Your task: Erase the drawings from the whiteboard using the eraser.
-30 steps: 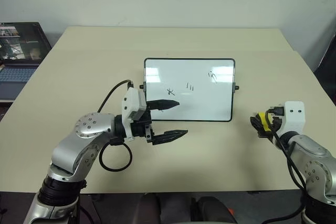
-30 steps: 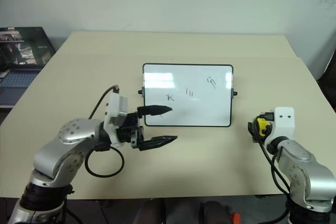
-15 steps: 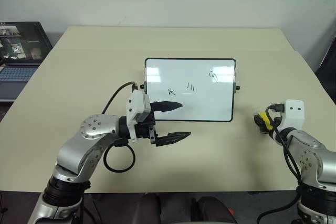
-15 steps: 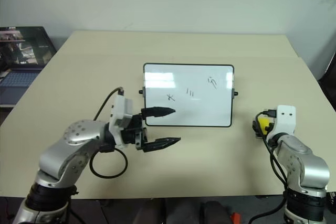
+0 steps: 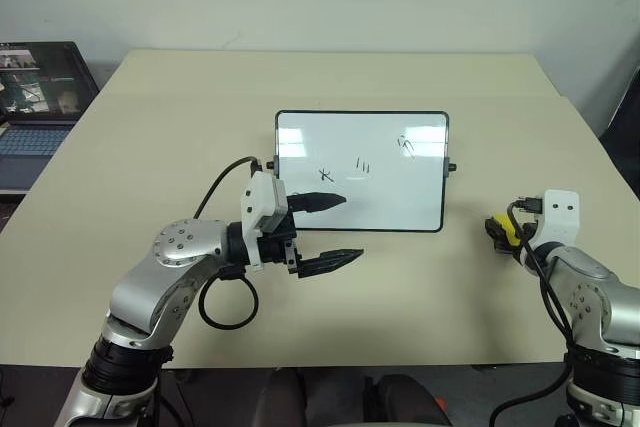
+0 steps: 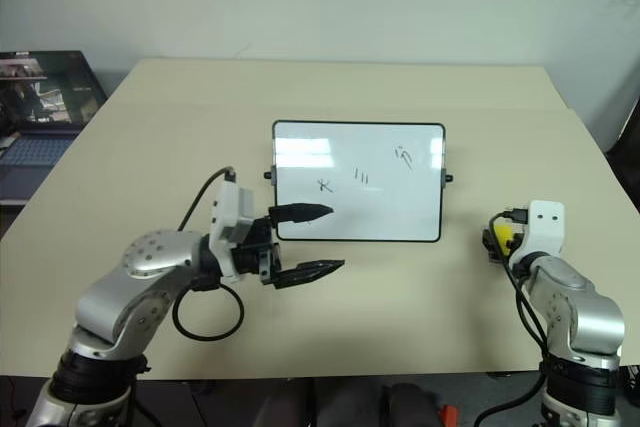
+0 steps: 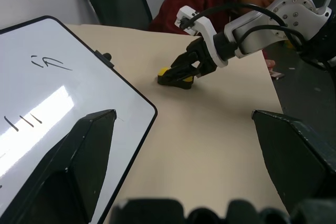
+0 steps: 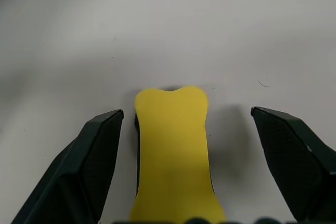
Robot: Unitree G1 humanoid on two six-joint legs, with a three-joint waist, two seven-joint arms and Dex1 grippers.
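Eraser [image 8: 172, 150], a small yellow block, lay flat on the table [image 5: 420, 287] near its right edge, between the spread fingers of the right tool [image 8: 199, 182], with a gap on each side and neither finger touching it. A second before, that tool had sat a little nearer the whiteboard with the eraser among its fingers; it had since shifted slightly toward the right edge. The whiteboard [image 5: 400, 202] lay in the middle of the table, its drawings [image 5: 363, 164] unerased: a cross, three short strokes and a squiggle. The left tool [image 5: 335, 230] hovered at the whiteboard's near left corner, fingers wide apart and holding nothing, as before. A laptop [image 5: 35, 97] sat beyond the table's left edge.
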